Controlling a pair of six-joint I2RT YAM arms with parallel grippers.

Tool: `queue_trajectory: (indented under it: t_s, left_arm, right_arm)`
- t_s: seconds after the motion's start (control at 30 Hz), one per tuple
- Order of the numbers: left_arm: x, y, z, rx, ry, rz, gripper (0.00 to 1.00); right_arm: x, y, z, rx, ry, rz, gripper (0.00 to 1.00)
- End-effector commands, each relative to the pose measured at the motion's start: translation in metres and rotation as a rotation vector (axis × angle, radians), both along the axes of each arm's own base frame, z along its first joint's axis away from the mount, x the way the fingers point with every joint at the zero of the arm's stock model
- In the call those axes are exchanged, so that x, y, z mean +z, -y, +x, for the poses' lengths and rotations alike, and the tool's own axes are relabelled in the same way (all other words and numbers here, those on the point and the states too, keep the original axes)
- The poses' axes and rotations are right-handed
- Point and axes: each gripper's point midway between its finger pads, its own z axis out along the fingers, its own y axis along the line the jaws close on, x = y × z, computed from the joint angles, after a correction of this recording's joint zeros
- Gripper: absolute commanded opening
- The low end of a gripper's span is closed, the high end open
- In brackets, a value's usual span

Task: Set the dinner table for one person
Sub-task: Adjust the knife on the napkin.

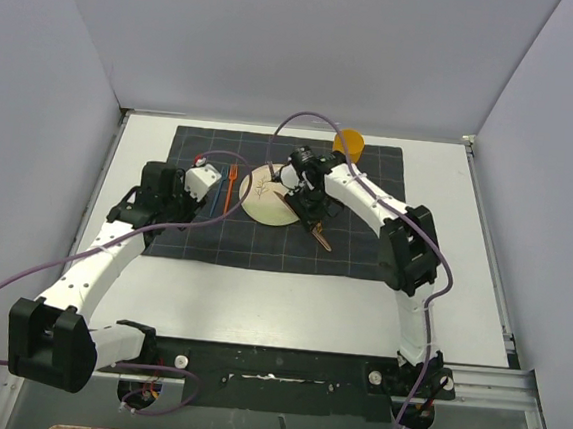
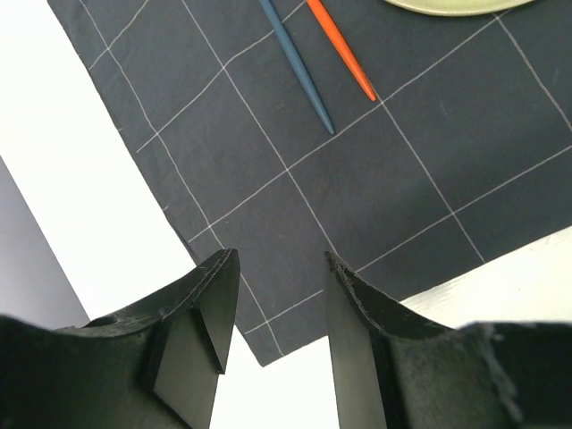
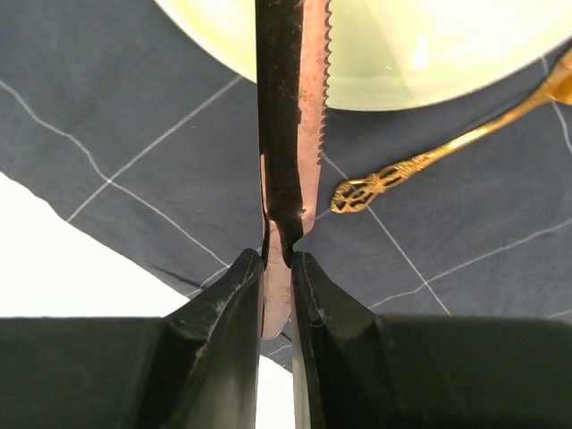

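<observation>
White, flat rectangular dinner table [image 1: 289,295]

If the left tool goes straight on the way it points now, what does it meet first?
The left tool would probably meet the dark grey cloth, short of the blue utensil and orange fork; depth is unclear.

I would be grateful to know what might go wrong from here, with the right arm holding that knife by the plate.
1. The right gripper pinches the copper-coloured serrated knife by a narrow part, its blade over the rim of the pale green round plate; lowered here, it may land on the plate or twist.
2. The gold ornate-handled utensil lies close beside the blade and could get knocked.
</observation>
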Motion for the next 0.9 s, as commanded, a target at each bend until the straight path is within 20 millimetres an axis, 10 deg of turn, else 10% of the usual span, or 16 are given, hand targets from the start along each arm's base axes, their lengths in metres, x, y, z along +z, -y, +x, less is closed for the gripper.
queue_trajectory:
  t_s: [0.0,0.87]
  left_arm:
    - [0.030,0.005,0.018,-0.004,0.084,-0.022,0.41]
    - [0.022,0.023,0.023,-0.035,0.029,-0.014,0.40]
  right_arm:
    - [0.037,0.001,0.018,-0.131,0.105,0.055,0.00]
    - [0.054,0.053,0.036,-0.680,0.150,0.096,0.00]
